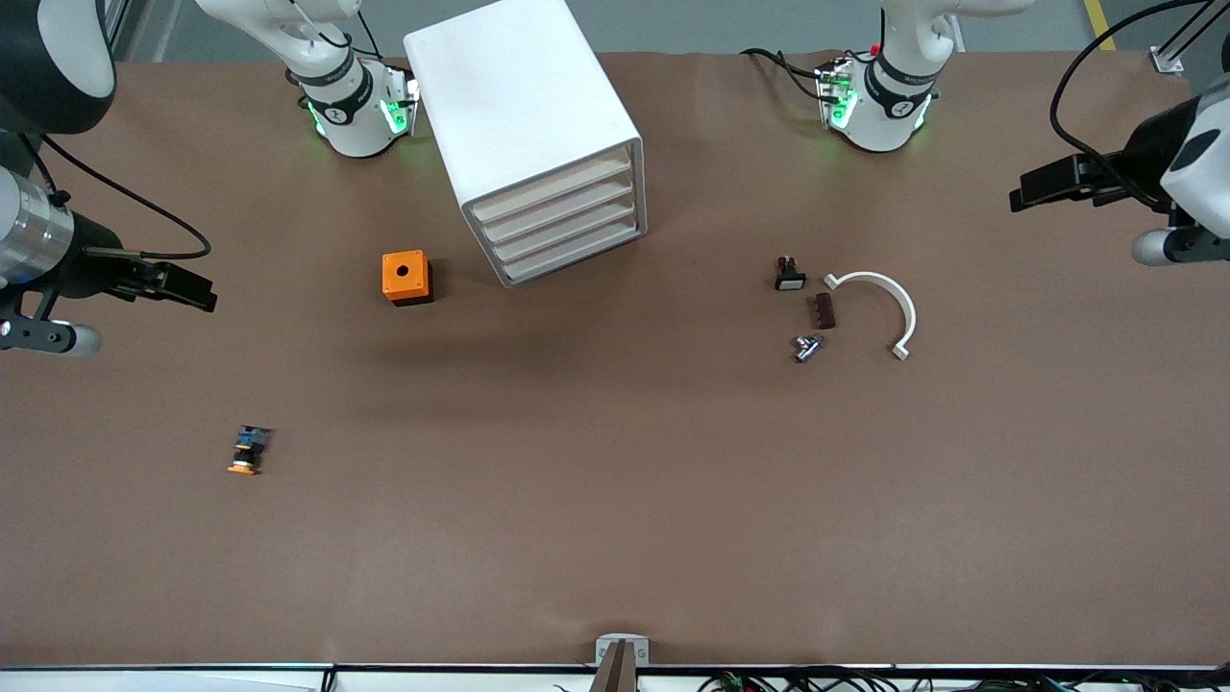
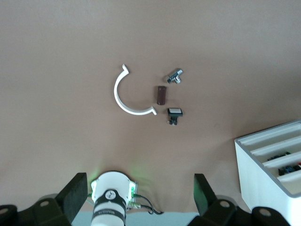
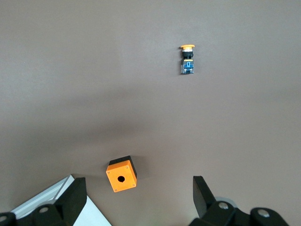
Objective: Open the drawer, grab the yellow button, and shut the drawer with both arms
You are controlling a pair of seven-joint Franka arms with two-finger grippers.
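Note:
The white cabinet (image 1: 538, 135) stands mid-table, near the arms' bases. Its four drawers are all pushed in, and the drawer (image 1: 553, 189) is the uppermost, with a pale beige front. The button (image 1: 248, 450), orange-capped on a black and blue body, lies on the brown table toward the right arm's end; the right wrist view shows the button (image 3: 187, 60) too. My right gripper (image 1: 197, 288) hangs open and empty above that end. My left gripper (image 1: 1033, 192) hangs open and empty above the left arm's end. The cabinet (image 2: 268, 169) shows at the edge of the left wrist view.
An orange box with a hole (image 1: 405, 277) sits beside the cabinet, farther from the front camera than the button. Toward the left arm's end lie a small black part with a white face (image 1: 789, 275), a brown piece (image 1: 824, 310), a silver fitting (image 1: 807, 347) and a white curved clip (image 1: 879, 306).

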